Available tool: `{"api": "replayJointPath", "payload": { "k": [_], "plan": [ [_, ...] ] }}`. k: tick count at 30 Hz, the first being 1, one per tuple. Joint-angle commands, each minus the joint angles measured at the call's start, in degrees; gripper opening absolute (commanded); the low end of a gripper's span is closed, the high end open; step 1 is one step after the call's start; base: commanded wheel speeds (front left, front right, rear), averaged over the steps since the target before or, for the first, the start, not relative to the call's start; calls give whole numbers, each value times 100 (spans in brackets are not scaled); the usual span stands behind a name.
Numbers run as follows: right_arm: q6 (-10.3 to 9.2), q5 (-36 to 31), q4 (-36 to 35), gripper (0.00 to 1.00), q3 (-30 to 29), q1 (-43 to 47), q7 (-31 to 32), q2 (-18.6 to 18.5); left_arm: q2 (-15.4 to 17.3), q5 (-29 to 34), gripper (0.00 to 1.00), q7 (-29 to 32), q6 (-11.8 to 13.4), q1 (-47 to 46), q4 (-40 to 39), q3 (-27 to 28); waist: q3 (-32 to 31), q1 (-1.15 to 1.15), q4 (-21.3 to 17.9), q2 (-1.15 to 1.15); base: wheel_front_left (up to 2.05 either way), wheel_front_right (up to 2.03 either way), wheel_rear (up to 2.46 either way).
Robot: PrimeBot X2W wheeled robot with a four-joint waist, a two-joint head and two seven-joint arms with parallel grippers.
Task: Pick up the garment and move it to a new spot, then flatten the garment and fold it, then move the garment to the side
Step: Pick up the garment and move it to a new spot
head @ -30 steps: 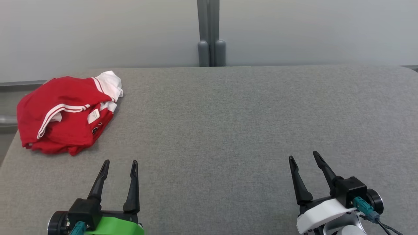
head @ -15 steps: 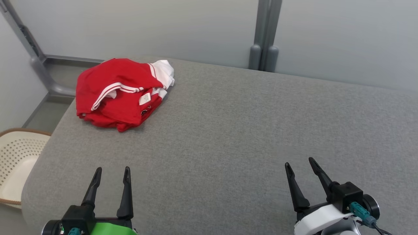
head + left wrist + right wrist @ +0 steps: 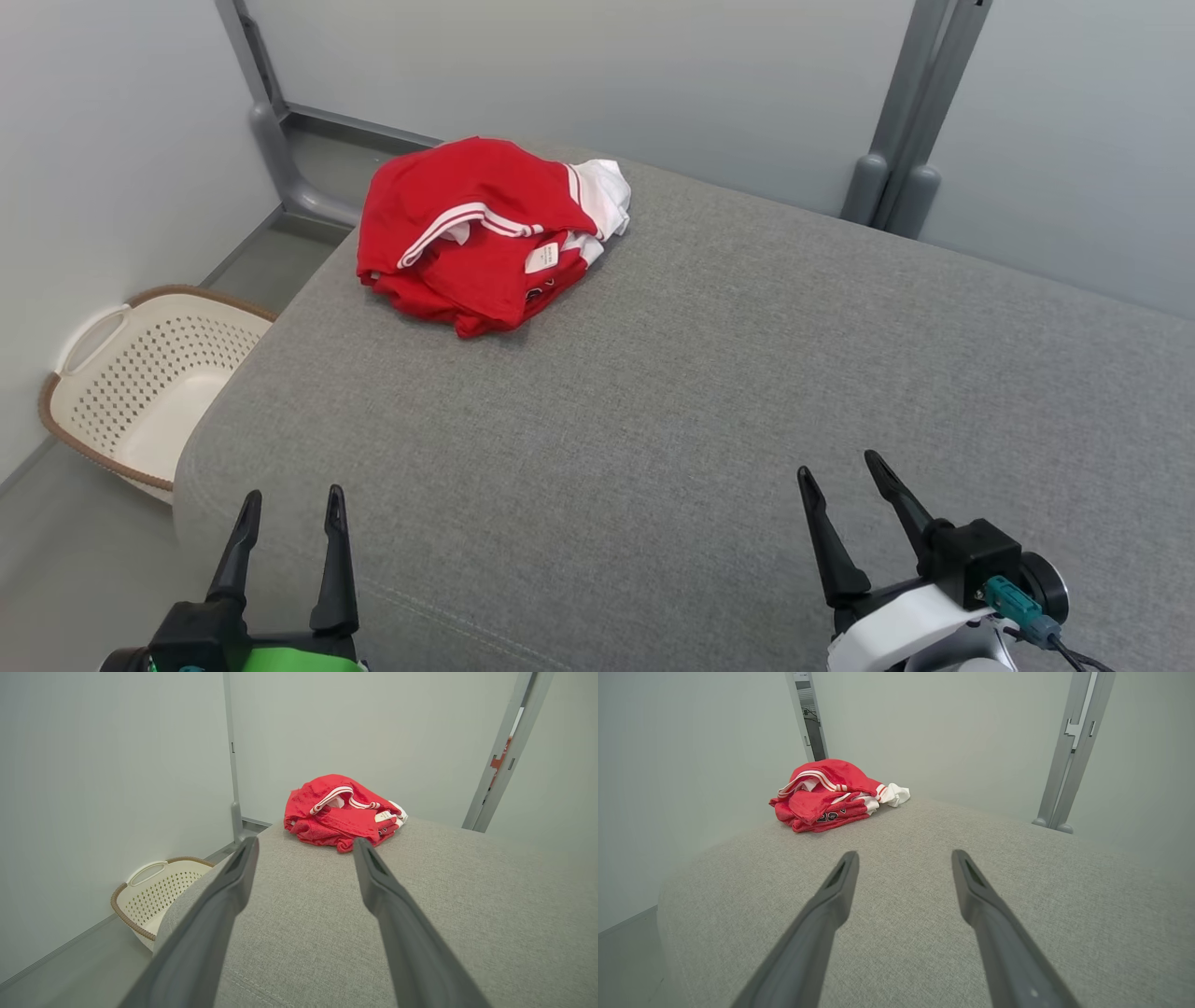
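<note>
A red garment with white stripes and white sleeve ends lies crumpled at the far left corner of the grey padded surface. It also lies ahead in the left wrist view and to the upper left in the right wrist view. My left gripper hovers open over the near left edge, well short of the garment, nothing between its fingers. My right gripper stands open near the front right, empty and far from the garment.
A cream perforated basket with a brown rim sits on the floor left of the padded surface, also seen in the left wrist view. Grey posts and pale walls stand behind. The surface's left edge drops off close to my left gripper.
The head camera has turned left, so the garment sits nearer the picture's middle and the basket has come into view. The garment lies as it did; both grippers stay open.
</note>
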Motion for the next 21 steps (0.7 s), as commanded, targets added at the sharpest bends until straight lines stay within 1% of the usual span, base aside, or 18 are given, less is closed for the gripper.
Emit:
{"api": "replayJointPath", "payload": {
  "k": [1, 10, 17, 21],
  "plan": [
    [-4, -24, 29, 100, 10, -62, -20, -25, 30, -68, 100, -2, 23, 54, -37, 24, 110, 0, 120, 0, 0, 0, 0],
    [-4, -209, 93, 100, 27, -233, -20, -24, 29, -178, 100, -2, 210, -82, -160, -91, 425, 0, 224, 0, 0, 0, 0],
    [-4, -498, 44, 100, -142, -353, -20, -28, 29, -247, 100, -2, 247, -505, -244, -253, 909, 0, 279, 0, 0, 0, 0],
    [-4, -661, -78, 100, -299, -394, -20, -167, 28, -278, 100, -1, 182, -1033, -236, -338, 1294, 0, 291, 0, 0, 0, 0]
  ]
}}
